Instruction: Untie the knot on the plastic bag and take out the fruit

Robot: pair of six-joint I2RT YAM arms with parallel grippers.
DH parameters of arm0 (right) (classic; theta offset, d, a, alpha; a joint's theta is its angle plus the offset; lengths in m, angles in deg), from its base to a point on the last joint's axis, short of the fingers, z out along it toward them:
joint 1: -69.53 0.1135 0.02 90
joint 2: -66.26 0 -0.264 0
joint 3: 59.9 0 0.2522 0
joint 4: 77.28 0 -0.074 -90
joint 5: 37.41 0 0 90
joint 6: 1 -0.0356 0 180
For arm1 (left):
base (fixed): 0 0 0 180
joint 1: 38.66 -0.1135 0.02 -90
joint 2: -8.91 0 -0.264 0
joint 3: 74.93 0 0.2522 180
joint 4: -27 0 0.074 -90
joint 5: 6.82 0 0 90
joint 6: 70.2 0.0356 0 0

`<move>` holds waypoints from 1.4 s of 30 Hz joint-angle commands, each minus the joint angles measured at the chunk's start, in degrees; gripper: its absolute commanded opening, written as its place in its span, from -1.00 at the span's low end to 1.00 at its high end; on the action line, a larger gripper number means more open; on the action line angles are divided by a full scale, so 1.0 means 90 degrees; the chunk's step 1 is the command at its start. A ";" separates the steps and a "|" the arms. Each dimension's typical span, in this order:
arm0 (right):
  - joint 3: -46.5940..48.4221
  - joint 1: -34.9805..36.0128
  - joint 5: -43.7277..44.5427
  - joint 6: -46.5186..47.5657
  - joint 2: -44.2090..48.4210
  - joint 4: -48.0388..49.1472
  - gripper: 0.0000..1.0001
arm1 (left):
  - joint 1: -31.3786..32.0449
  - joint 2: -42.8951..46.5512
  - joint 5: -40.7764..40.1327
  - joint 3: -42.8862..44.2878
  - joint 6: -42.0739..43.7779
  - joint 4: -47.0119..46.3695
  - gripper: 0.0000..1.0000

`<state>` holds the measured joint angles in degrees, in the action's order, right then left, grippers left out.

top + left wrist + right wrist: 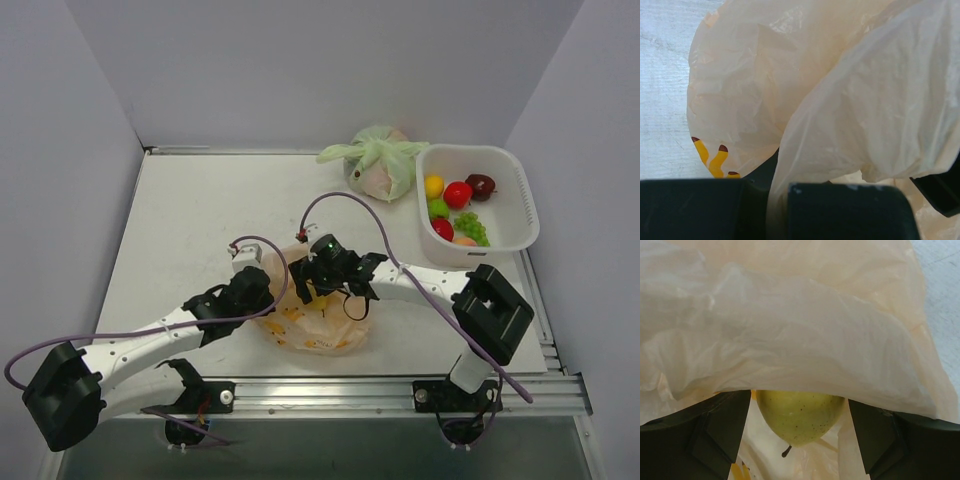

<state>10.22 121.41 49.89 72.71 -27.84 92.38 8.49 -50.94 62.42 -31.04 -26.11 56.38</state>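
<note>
Peach-orange plastic bag (pixel 318 330) film pinched in closed left tool (pixel 777 202), apparently to hold mouth open; straddled yellow-green fruit (pixel 799 412) with wide-spread right tool (pixel 797 440), ready for extraction.

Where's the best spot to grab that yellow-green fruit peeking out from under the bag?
Grip the fruit across its rounded middle, one finger on each side. The right hand faces it, open, from the stem end, the only side left bare; the plastic bag drapes over the rest. The smooth, tapering skin may slip, so I'd close on the widest part.
</note>
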 commanded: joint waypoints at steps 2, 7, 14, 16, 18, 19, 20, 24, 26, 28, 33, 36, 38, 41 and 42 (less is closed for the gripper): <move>0.0027 0.0066 -0.0324 0.0072 -0.0285 0.0557 0.59 | 0.0034 0.0156 -0.0038 0.0090 -0.0084 -0.0163 -1.00; -0.0060 0.0134 -0.0384 0.0111 -0.0325 0.0606 0.31 | 0.0024 0.0186 -0.0048 0.0061 -0.0094 -0.0105 -1.00; -0.0110 0.0144 -0.0452 0.0374 0.0708 0.0188 -0.41 | 0.0034 0.0273 -0.0223 0.0041 -0.0104 0.0013 -1.00; -0.0090 0.0144 -0.0510 0.0530 0.1195 0.0041 -0.44 | 0.0024 0.0312 -0.0253 0.0080 -0.0104 0.0061 -1.00; 0.0027 0.0125 -0.0520 0.0880 0.1529 -0.0311 -0.47 | 0.0024 0.0361 -0.0311 0.0129 -0.0075 0.0159 -1.00; 0.0066 0.0125 -0.0482 0.1018 0.1869 -0.0350 -0.49 | 0.0024 0.0429 -0.0350 0.0138 -0.0075 0.0198 -1.00; 0.0134 0.0105 -0.0472 0.1135 0.2046 -0.0699 -0.51 | 0.0034 0.0469 -0.0379 0.0158 -0.0065 0.0247 -1.00; 0.0571 -0.0342 -0.0190 0.1507 0.2769 -0.1335 -0.51 | 0.0014 0.0683 -0.0575 0.0197 0.0003 0.0394 -1.00; 0.0827 -0.0626 0.0064 0.1556 0.3033 -0.1775 -0.51 | 0.0014 0.0830 -0.0614 0.0226 0.0033 0.0491 -1.00; 0.1003 -0.1134 0.0201 0.1682 0.3316 -0.1893 -0.51 | 0.0014 0.0966 -0.0643 0.0256 0.0072 0.0540 -1.00; 0.1316 -0.2519 0.1080 0.1635 0.3386 -0.2001 -0.41 | 0.0005 0.1250 -0.0731 0.0275 0.0130 0.0725 -1.00; 0.1453 -0.3739 0.1421 0.1284 0.3162 -0.1982 -0.36 | 0.0005 0.1386 -0.0741 0.0246 0.0092 0.0794 -1.00; 0.1482 -0.4567 0.1540 0.0953 0.2879 -0.1797 -0.35 | 0.0014 0.1513 -0.0741 0.0178 0.0062 0.0823 -1.00; 0.1608 -0.5457 0.1511 0.0591 0.2362 -0.1523 -0.33 | 0.0005 0.1680 -0.0741 0.0139 0.0043 0.0901 -1.00; 0.1686 -0.5626 0.1530 0.0387 0.2215 -0.1494 -0.30 | 0.0005 0.1709 -0.0751 0.0148 0.0043 0.0931 -1.00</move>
<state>22.61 75.67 60.78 81.45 -4.33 77.03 8.49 -37.13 56.89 -31.11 -25.96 63.81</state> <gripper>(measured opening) 0.643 0.028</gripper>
